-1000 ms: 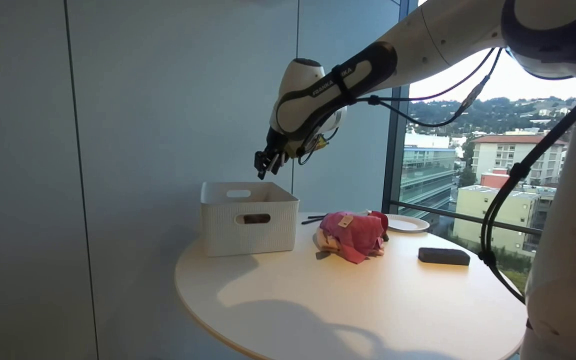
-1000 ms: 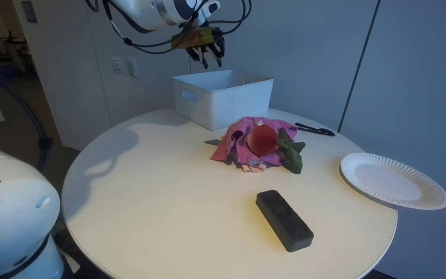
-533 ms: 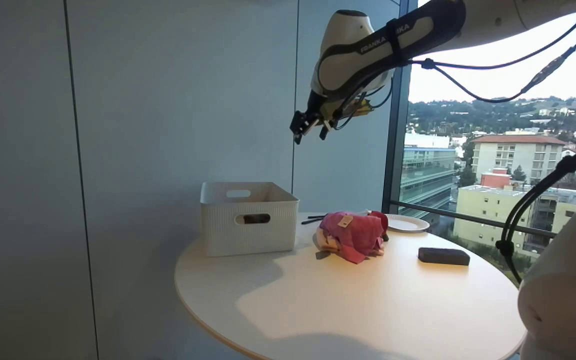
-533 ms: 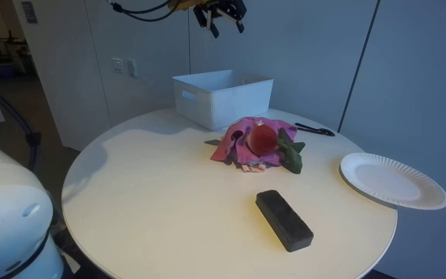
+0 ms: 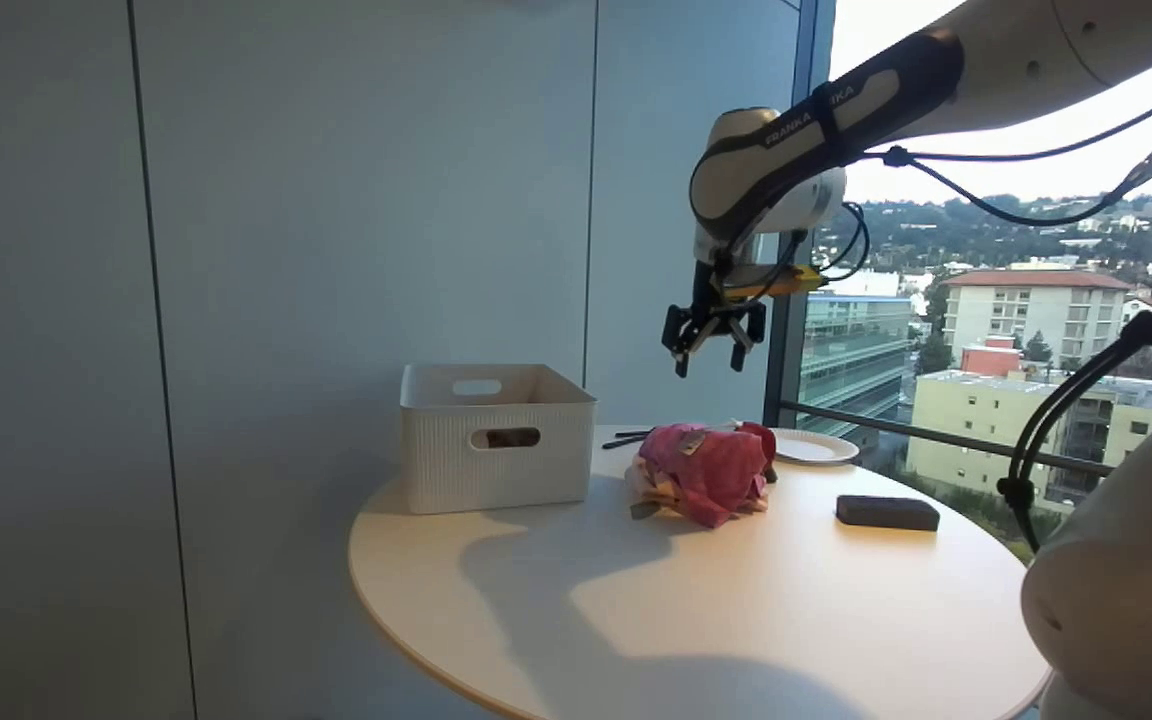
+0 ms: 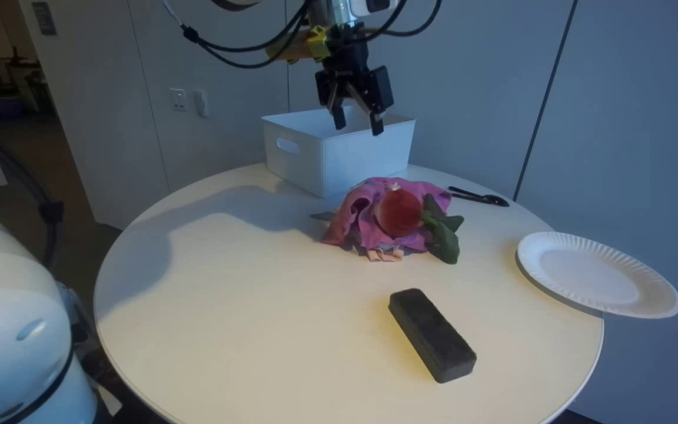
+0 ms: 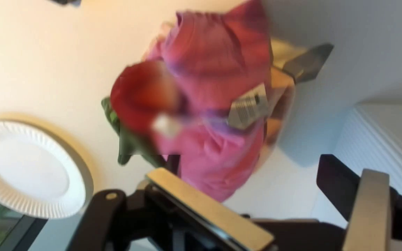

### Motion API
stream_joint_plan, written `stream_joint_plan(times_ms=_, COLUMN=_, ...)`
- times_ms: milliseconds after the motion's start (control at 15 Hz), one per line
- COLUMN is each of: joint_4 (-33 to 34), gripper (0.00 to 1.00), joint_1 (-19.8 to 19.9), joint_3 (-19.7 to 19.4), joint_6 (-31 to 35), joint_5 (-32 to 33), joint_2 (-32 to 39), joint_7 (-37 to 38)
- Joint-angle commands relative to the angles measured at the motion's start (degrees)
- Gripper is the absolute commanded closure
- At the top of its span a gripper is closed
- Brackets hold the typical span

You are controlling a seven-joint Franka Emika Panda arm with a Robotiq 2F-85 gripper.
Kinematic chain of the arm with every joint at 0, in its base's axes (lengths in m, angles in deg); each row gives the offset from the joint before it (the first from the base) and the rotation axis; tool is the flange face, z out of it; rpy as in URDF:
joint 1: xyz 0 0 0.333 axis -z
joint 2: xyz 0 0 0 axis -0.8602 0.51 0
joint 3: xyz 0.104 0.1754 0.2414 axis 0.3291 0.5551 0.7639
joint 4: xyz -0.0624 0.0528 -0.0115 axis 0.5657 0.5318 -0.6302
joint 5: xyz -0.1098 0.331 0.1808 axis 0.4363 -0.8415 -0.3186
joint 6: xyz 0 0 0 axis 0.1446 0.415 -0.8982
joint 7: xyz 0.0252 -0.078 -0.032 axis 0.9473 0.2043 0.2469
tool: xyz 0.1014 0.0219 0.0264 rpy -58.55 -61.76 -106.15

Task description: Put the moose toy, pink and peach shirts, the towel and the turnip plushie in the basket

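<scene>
Pink shirt (image 5: 711, 475), the turnip plushie (image 6: 399, 213) against it, lies near the white basket (image 5: 496, 475). The gripper (image 5: 709, 369), spread wide and holding nothing, hangs above; the next reach is likely downward.

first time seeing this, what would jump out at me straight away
Probably the crumpled pink shirt heaped on the table, with the red turnip plushie against it. Next, the white basket standing beside them. The open end effector hangs above the table.

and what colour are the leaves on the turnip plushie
Green; the leaves show best in an exterior view.
</scene>
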Motion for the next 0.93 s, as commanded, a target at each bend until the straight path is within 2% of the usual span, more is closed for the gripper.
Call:
stream_joint_plan(times_ms=0, joint_4=-1.6, gripper=0.0, joint_1=-0.3, joint_3=-2.9, joint_6=-6.3, joint_5=-6.2, joint_2=2.2, joint_7=-3.3)
stream_joint_plan(times_ms=200, joint_4=-0.9, gripper=0.0, joint_1=-0.1, joint_3=-6.2, joint_6=-11.4, joint_5=-11.5, joint_2=6.8, joint_7=-8.2)
stream_joint_plan(times_ms=400, joint_4=0.6, gripper=0.0, joint_1=0.3, joint_3=-8.5, joint_6=-11.6, joint_5=-14.5, joint_2=11.8, joint_7=-13.4)
stream_joint_plan(times_ms=533, joint_4=2.3, gripper=0.0, joint_1=0.3, joint_3=-10.1, joint_6=-13.5, joint_5=-18.9, joint_2=14.8, joint_7=-18.4)
stream_joint_plan(times_ms=600, joint_4=3.0, gripper=0.09, joint_1=0.4, joint_3=-10.7, joint_6=-14.1, joint_5=-21.2, joint_2=16.1, joint_7=-20.5)
stream_joint_plan(times_ms=667, joint_4=3.7, gripper=0.26, joint_1=0.7, joint_3=-11.2, joint_6=-15.1, joint_5=-23.6, joint_2=16.8, joint_7=-22.7)
stream_joint_plan(times_ms=867, joint_4=4.3, gripper=0.51, joint_1=1.9, joint_3=-12.1, joint_6=-15.9, joint_5=-28.4, joint_2=18.5, joint_7=-27.4)
